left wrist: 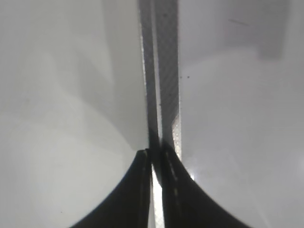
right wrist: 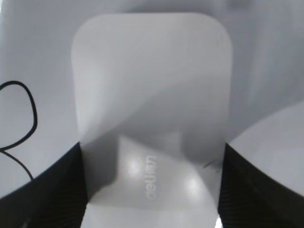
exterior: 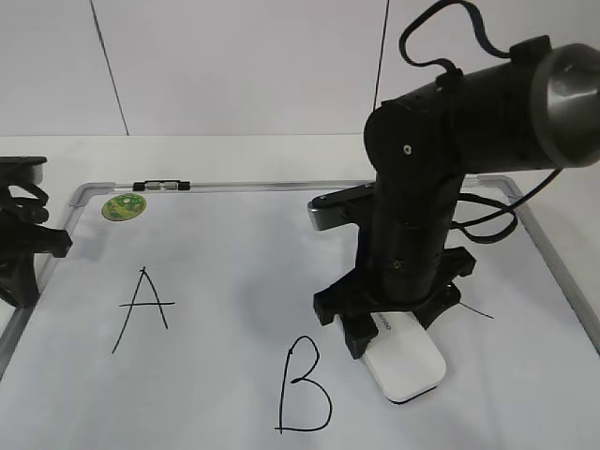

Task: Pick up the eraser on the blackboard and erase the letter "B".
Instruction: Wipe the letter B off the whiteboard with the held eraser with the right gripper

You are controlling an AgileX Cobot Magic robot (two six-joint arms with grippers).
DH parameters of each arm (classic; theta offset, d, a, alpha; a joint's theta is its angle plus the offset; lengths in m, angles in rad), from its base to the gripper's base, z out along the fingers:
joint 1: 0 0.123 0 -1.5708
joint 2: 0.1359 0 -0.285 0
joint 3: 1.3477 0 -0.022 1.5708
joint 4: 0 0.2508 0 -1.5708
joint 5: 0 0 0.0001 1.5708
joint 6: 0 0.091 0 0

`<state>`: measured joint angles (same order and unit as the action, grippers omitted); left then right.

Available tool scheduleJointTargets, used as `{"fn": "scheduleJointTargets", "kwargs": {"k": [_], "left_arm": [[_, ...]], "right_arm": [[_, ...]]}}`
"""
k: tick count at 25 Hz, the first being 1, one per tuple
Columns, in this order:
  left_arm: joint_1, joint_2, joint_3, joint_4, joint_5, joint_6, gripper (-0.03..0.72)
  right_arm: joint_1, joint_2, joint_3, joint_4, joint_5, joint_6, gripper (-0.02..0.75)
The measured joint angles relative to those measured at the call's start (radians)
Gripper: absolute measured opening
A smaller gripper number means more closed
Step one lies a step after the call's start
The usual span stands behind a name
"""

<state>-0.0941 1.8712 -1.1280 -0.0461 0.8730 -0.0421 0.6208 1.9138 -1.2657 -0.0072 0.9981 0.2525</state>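
The blackboard (exterior: 234, 272), a white writing surface in a silver-grey frame, lies flat and fills most of the exterior view. The eraser (exterior: 405, 361) rests on it toward the lower right, a white glossy block with a dark base, just beside the letter "B" (exterior: 302, 384) and to its right, the two not touching. The right gripper (exterior: 389, 323) stands over the far end of the eraser, its black fingers (right wrist: 57, 190) spread to either side of the block; in the right wrist view they lie along both long edges at the end bearing the grey logo, and they appear to touch it, though whether they press on it I cannot tell. A curve of the letter shows at the left edge of that view. The left gripper (left wrist: 154, 190) sits at the board's left frame, its jaws drawn close with only a thin bright slit between them, above the metal rail. Farther left on the board is a black "A" (exterior: 142, 307), and a round green sticker (exterior: 124, 206) lies near the top left corner.
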Motion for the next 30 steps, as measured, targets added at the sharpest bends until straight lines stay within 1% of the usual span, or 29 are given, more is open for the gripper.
{"fn": "scheduleJointTargets", "kwargs": {"k": [5, 10, 11, 12, 14, 15, 19, 22, 26, 30], "left_arm": [[0.000, 0.000, 0.000, 0.002, 0.000, 0.000, 0.022], [0.000, 0.000, 0.000, 0.002, 0.003, 0.000, 0.022], [0.000, 0.000, 0.000, 0.002, 0.003, 0.000, 0.022], [0.000, 0.000, 0.000, 0.002, 0.003, 0.000, 0.022], [0.000, 0.000, 0.000, 0.004, 0.005, 0.000, 0.023], [0.000, 0.000, 0.000, 0.004, 0.007, 0.000, 0.023], [0.000, 0.000, 0.000, 0.006, 0.007, 0.000, 0.023], [0.000, 0.000, 0.000, 0.007, 0.007, 0.000, 0.023], [0.000, 0.000, 0.000, 0.011, 0.010, 0.000, 0.024], [0.000, 0.000, 0.000, 0.011, 0.010, 0.000, 0.024]], "right_arm": [[0.007, 0.007, -0.010, -0.002, 0.011, 0.000, 0.546], [0.078, 0.008, -0.012, -0.033, 0.003, 0.002, 0.546], [0.099, 0.010, -0.014, -0.025, 0.001, 0.002, 0.546], [0.139, 0.014, -0.016, 0.007, -0.003, 0.002, 0.546], [0.179, 0.018, -0.024, 0.021, -0.003, 0.002, 0.546], [0.216, 0.028, -0.040, 0.034, 0.005, 0.002, 0.546], [0.330, 0.063, -0.100, 0.041, 0.039, 0.004, 0.546], [0.381, 0.085, -0.135, 0.054, 0.045, 0.004, 0.546], [0.390, 0.094, -0.149, 0.055, 0.056, 0.004, 0.546], [0.352, 0.098, -0.152, 0.073, 0.058, 0.002, 0.546]]}}
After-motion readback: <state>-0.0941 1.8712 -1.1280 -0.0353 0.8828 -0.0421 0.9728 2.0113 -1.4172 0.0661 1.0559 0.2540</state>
